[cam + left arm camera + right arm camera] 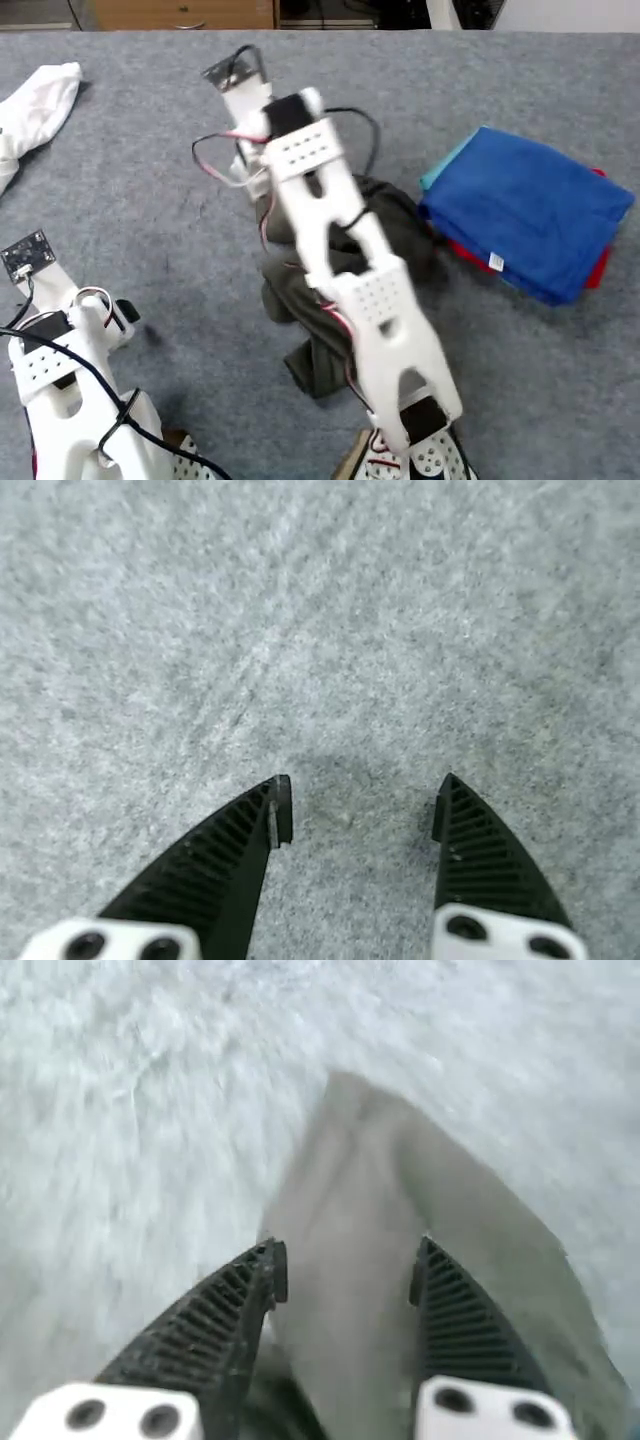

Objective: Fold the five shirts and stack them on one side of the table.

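Counting the folded stack (pixel 525 210) at the table's (pixel 150 200) side, I judge three done and two left: the olive shirt (pixel 395 215) crumpled mid-table and the white shirt (pixel 40 100) at a far corner. My right gripper (pixel 345 1265) straddles the olive cloth, jaws apart. The left gripper (pixel 360 805) gapes over bare table.

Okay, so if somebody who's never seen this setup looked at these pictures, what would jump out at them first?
The white right arm stretches across the middle of the table over a crumpled dark olive shirt, its open gripper astride a fold of the cloth. Near the table's right edge, a bright blue folded shirt tops a stack with red and teal edges peeking out. A white shirt lies unfolded at the far left.
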Robot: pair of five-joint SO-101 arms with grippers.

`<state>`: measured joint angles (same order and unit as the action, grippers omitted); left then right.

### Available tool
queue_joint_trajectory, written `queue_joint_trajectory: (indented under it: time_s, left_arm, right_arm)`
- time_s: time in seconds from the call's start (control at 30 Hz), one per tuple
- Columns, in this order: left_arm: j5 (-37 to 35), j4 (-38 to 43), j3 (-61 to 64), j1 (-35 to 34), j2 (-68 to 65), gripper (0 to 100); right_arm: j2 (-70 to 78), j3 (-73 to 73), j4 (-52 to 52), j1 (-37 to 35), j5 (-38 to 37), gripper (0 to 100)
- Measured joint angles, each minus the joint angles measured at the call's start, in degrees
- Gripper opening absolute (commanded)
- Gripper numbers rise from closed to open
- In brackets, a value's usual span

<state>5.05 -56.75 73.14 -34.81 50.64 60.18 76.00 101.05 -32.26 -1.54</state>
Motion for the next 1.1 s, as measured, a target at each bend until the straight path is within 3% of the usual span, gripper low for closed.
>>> queue_joint_trajectory:
  time_s: [0.17, 0.5, 0.6, 0.73, 1.1]
  left_arm:
    - [0.0, 1.1, 0.0, 0.0, 0.0, 23]
    - [0.0, 1.1, 0.0, 0.0, 0.0, 23]
    - [0.0, 1.1, 0.0, 0.0, 0.0, 23]
    - [0.0, 1.1, 0.0, 0.0, 0.0, 23]
    - [0.0, 1.1, 0.0, 0.0, 0.0, 23]
  right_arm:
    - [14.2, 12.7, -1.8, -0.3, 1.9, 26.3]
    - [16.7, 6.9, -11.3, -0.4, 2.6, 25.9]
    - [16.7, 6.9, -11.5, -0.4, 2.7, 19.3]
    - [16.7, 6.9, -12.2, 0.2, 2.6, 0.0]
    - [16.4, 6.9, -12.2, 1.6, 2.6, 0.5]
